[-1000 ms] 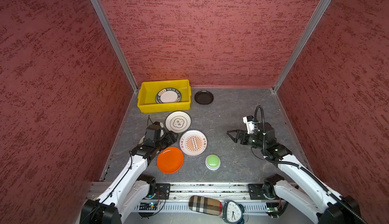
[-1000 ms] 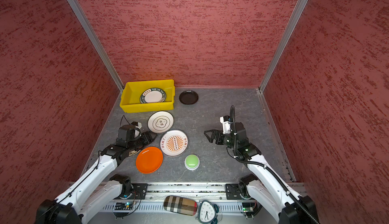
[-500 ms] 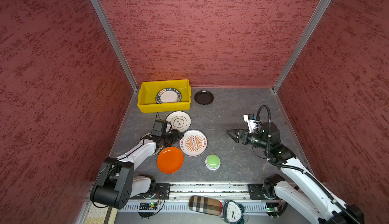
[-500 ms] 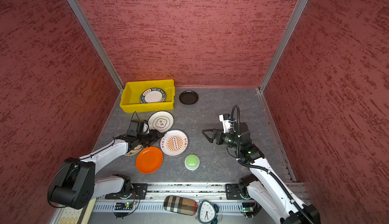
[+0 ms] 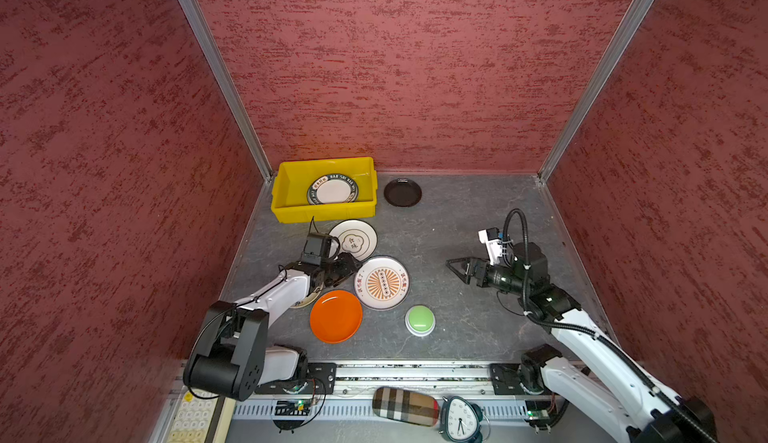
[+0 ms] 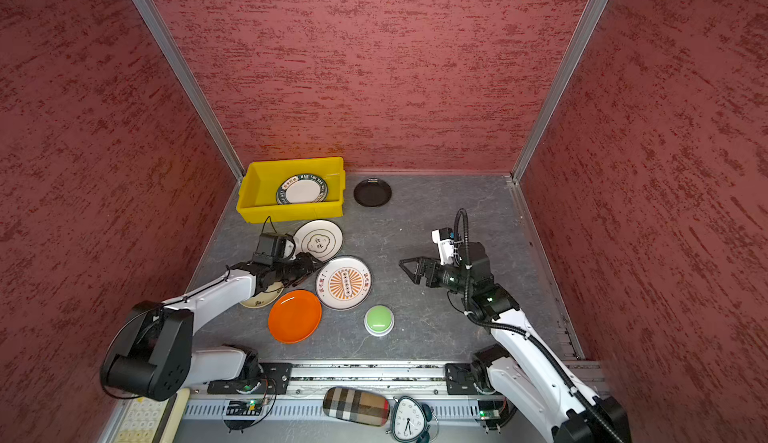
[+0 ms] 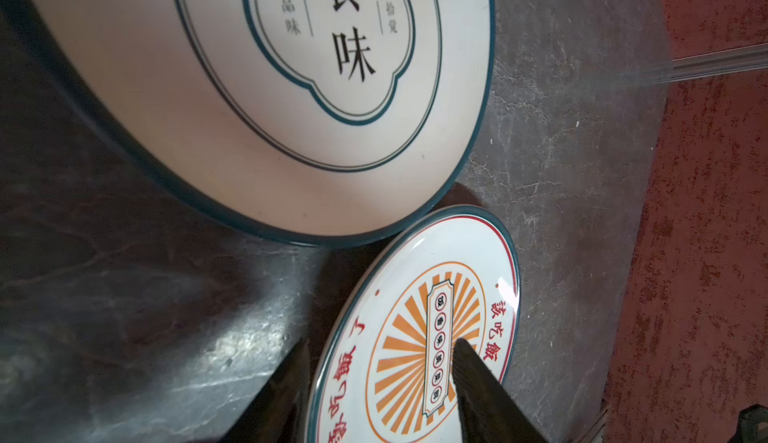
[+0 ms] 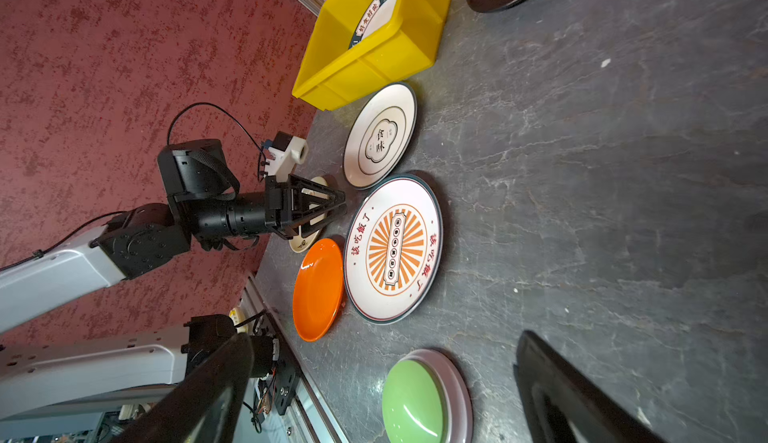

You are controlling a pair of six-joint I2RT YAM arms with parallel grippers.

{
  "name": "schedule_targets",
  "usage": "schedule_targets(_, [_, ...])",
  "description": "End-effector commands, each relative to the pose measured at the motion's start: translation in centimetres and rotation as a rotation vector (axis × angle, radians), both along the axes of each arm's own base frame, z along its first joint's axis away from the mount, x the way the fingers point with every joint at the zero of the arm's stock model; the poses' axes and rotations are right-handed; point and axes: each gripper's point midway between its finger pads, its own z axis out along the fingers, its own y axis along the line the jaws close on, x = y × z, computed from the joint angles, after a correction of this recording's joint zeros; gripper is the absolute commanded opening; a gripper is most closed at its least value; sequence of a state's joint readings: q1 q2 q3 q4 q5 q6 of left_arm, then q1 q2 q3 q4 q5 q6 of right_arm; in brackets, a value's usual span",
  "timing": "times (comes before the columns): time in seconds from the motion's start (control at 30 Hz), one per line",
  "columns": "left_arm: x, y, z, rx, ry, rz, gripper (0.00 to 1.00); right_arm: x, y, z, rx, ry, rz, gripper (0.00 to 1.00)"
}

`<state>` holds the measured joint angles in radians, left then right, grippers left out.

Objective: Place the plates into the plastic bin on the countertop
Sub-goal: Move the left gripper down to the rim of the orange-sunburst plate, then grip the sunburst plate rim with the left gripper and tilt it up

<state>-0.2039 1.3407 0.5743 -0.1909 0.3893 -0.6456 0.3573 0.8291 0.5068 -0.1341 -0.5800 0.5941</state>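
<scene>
Since a second ago the left arm (image 5: 274, 291) has re-posed. Its elbow now rears up by the front left corner of the countertop (image 5: 457, 220), and its forearm lies low across the cream plate (image 6: 262, 300). The left gripper (image 5: 353, 269) has edged a little toward the sunburst plate (image 5: 381, 282). In the left wrist view its jaws stand part-spread astride that plate's rim — one finger (image 7: 289, 387) outside over bare stone, the other over the print. Whether either touches I cannot tell. The right gripper (image 5: 456, 270) has barely shifted. It hangs over bare countertop right of centre, jaws spread wide and empty. No plate has moved.

Nearest, off the front edge, a rail (image 5: 415, 372) carries a checked case (image 5: 405, 405) and a clock (image 5: 459, 420). Just inside that edge lie the orange plate (image 5: 336, 316) and, apart to its right, a green button (image 5: 419, 319). The sunburst plate sits just behind the orange one. Behind it lies the ringed plate (image 5: 354, 240), their rims almost meeting.

The bin (image 5: 324, 211) fills the far left corner with a lettered plate (image 5: 332, 190) flat inside. The black plate (image 5: 402, 192) lies just right of it by the far edge.

The countertop is dark grey with pale veins. Mottled red walls (image 5: 395, 66) close three sides, with metal posts (image 5: 216, 71) at the far corners.
</scene>
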Motion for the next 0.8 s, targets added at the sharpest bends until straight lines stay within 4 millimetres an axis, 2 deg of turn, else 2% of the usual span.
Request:
schedule_targets(0.0, [0.8, -0.1, -0.1, -0.005, -0.017, -0.017, 0.54, 0.1, -1.1, -0.5, -0.048, -0.01, -0.05, 0.99])
schedule_targets(0.03, [0.8, -0.2, -0.3, -0.01, -0.012, -0.021, 0.52, 0.1, -1.4, -0.6, -0.057, -0.011, -0.066, 0.99])
schedule_targets(0.17, [0.9, -0.4, -0.8, -0.023, 0.0, -0.023, 0.26, 0.0, -2.1, -0.4, -0.07, -0.029, -0.108, 0.99])
schedule_targets(0.3, [0.9, -0.5, -1.5, -0.02, 0.018, -0.029, 0.34, 0.0, -2.6, -0.4, -0.077, -0.034, -0.132, 0.99])
schedule_targets(0.6, [0.8, -0.5, -2.6, -0.017, 0.045, -0.031, 0.34, 0.0, -3.0, -0.9, -0.106, -0.031, -0.146, 0.99])
schedule_targets(0.77, [1.1, -0.7, -3.2, -0.023, 0.054, -0.035, 0.29, 0.2, -3.2, -1.3, -0.124, -0.025, -0.161, 0.99])
